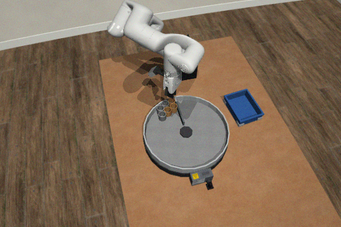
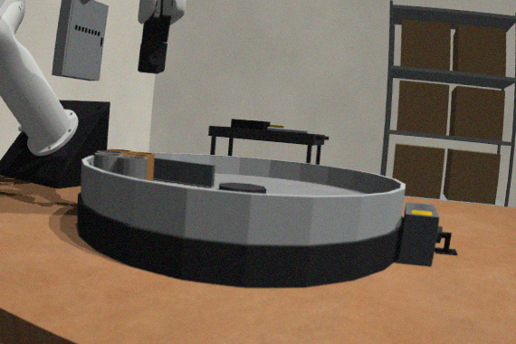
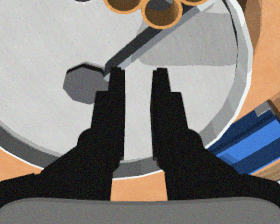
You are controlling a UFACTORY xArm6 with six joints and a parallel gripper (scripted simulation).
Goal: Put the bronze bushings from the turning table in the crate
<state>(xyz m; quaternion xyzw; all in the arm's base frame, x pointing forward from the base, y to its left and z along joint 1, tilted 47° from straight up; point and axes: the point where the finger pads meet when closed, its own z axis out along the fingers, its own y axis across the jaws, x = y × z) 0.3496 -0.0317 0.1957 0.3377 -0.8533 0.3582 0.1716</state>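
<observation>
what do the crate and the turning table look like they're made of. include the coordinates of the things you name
The crate (image 1: pixel 243 107) (image 3: pixel 263 145): probably molded plastic, given its even blue color. The turning table (image 1: pixel 186 153) (image 2: pixel 253 219) (image 3: pixel 36 45): matte gray, maybe painted metal, though plastic is possible; its wall shows flat facets.
</observation>
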